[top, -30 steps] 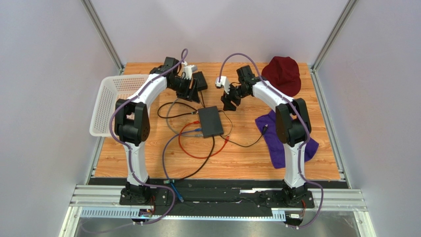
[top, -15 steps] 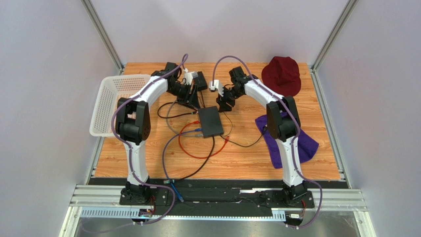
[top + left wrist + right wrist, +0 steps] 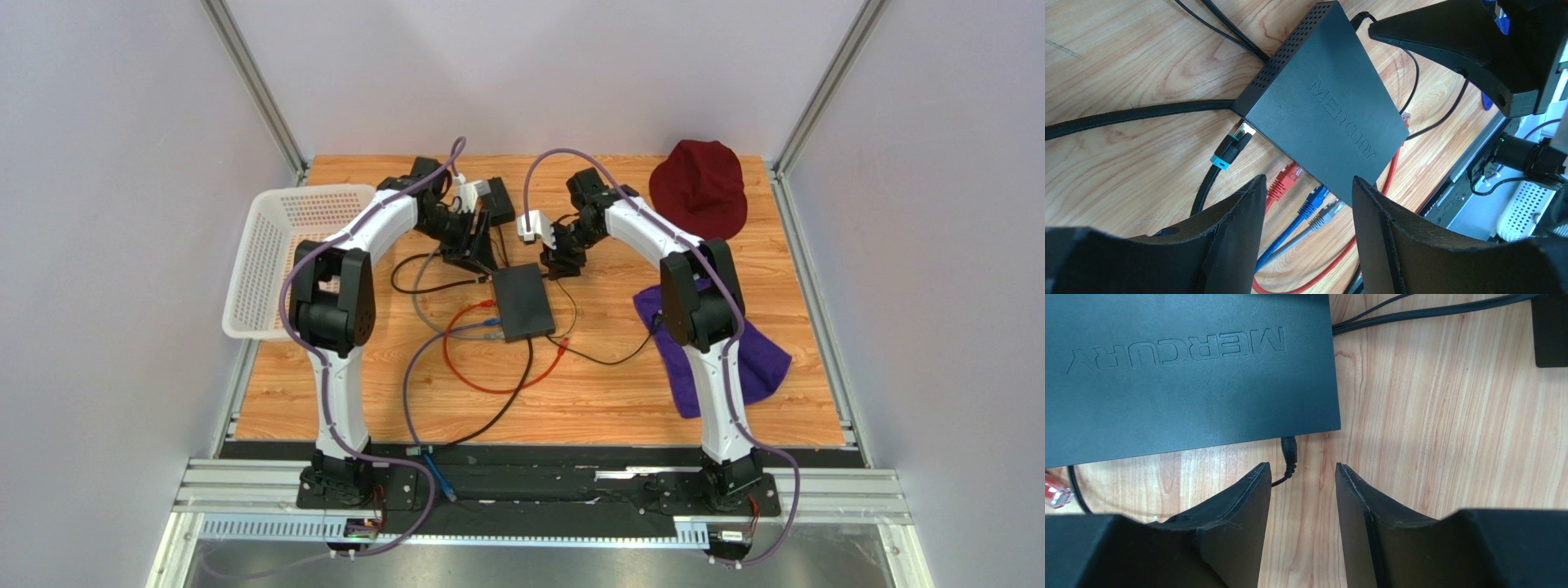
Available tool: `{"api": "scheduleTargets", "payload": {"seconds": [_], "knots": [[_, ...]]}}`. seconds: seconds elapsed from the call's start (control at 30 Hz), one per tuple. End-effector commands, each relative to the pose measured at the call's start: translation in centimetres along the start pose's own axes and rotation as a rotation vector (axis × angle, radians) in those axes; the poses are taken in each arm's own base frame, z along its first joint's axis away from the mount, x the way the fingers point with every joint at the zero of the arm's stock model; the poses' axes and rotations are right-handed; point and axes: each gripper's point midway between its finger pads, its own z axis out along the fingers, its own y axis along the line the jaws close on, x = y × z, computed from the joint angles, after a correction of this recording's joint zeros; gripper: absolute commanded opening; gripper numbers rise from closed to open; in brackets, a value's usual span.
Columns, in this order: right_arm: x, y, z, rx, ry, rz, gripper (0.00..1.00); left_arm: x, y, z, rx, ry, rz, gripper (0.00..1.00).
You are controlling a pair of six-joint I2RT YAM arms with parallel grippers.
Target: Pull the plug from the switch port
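Observation:
The switch (image 3: 521, 301) is a flat black box marked MERCURY (image 3: 1324, 104) (image 3: 1186, 373). Its port row faces the left side and holds a black-and-teal plug (image 3: 1232, 147), a red plug (image 3: 1284, 180), a blue plug (image 3: 1315, 199) and a grey plug (image 3: 1328, 211). A thin black power plug (image 3: 1289, 448) sits in its right edge. My left gripper (image 3: 472, 254) (image 3: 1306, 180) is open and empty above the switch's far left corner. My right gripper (image 3: 562, 260) (image 3: 1301, 467) is open and empty, its jaws on either side of the power plug's line and just short of it.
A thicker black adapter brick (image 3: 497, 200) (image 3: 1551, 331) lies at the back. A white basket (image 3: 276, 251) stands at the left, with a red hat (image 3: 699, 184) and a purple cloth (image 3: 705, 349) at the right. Red, blue, grey and black cables (image 3: 491, 368) loop to the left and in front of the switch.
My right gripper has moved left and lower, to the switch's right edge. My left gripper has shifted slightly to the near side, toward the switch. Both stay open.

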Motion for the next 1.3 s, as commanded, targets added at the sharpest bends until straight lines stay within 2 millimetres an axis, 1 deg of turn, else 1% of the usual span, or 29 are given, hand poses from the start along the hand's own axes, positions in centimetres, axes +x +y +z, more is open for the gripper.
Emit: {"api": "scheduleTargets", "payload": {"seconds": [0.0,0.1,0.23,0.43,0.47,0.5,0.57,0.6,0.63,0.67,0.7,0.73,0.77,0.83,0.93,1.07,1.17,1.2,1.27], "knots": [[-0.1,-0.9,1.2,0.027,-0.003,-0.073,0.45,-0.4,0.2,0.3,0.005,-0.011,-0.011,0.62],[0.0,-1.3,1.2,0.042,-0.001,-0.088,0.44,-0.3,0.2,0.4,0.011,-0.007,-0.015,0.62],[0.1,-1.0,1.7,0.032,0.008,-0.122,0.42,-0.6,0.1,0.3,0.013,-0.012,-0.013,0.62],[0.3,0.2,2.3,-0.012,0.015,-0.142,0.31,-0.5,-0.2,0.1,0.021,-0.013,-0.01,0.61],[0.4,0.4,2.4,-0.017,0.018,-0.15,0.28,-0.6,-0.3,0.1,0.024,-0.017,-0.01,0.61],[0.5,0.4,2.5,-0.017,0.018,-0.15,0.27,-0.6,-0.2,0.1,0.026,-0.016,-0.017,0.6],[0.7,0.5,2.6,-0.018,0.023,-0.148,0.25,-0.5,-0.5,0.2,0.045,-0.017,-0.022,0.55],[0.7,0.4,2.6,-0.014,0.023,-0.151,0.24,-0.6,-0.6,0.3,0.054,-0.019,-0.023,0.47],[0.8,0.4,2.6,-0.01,0.027,-0.153,0.21,-0.6,-1.1,0.3,0.084,-0.02,-0.024,0.41],[0.8,0.3,2.6,-0.007,0.029,-0.153,0.16,-0.5,-1.2,0.5,0.104,-0.017,-0.028,0.32],[0.9,0.3,2.6,-0.006,0.03,-0.153,0.13,-0.7,-1.6,0.7,0.131,-0.02,-0.03,0.12],[0.9,0.4,2.5,-0.006,0.034,-0.152,0.11,-0.8,-2.3,0.7,0.179,-0.021,-0.037,0.05],[0.8,0.5,2.6,-0.01,0.035,-0.153,0.08,-0.8,-2.4,1.0,0.203,-0.018,-0.048,0.0],[1.1,0.6,2.4,-0.015,0.043,-0.144,0.06,-1.2,-3.7,1.0,0.283,-0.027,-0.052,0.0],[1.3,0.9,2.4,-0.024,0.053,-0.138,0.02,-1.4,-4.3,1.5,0.332,-0.017,-0.069,0.0],[1.5,0.9,2.3,-0.026,0.057,-0.12,0.0,-1.2,-3.6,2.7,0.332,-0.002,-0.121,0.0],[1.3,1.0,2.5,-0.033,0.057,-0.108,0.0,-0.5,-2.3,3.8,0.292,0.02,-0.169,0.0],[1.1,0.8,2.4,-0.03,0.055,-0.111,0.0,-0.2,-1.6,4.2,0.259,0.025,-0.176,0.0],[1.1,1.1,2.5,-0.045,0.056,-0.096,0.0,0.3,-0.9,4.7,0.224,0.041,-0.199,0.0]]}}
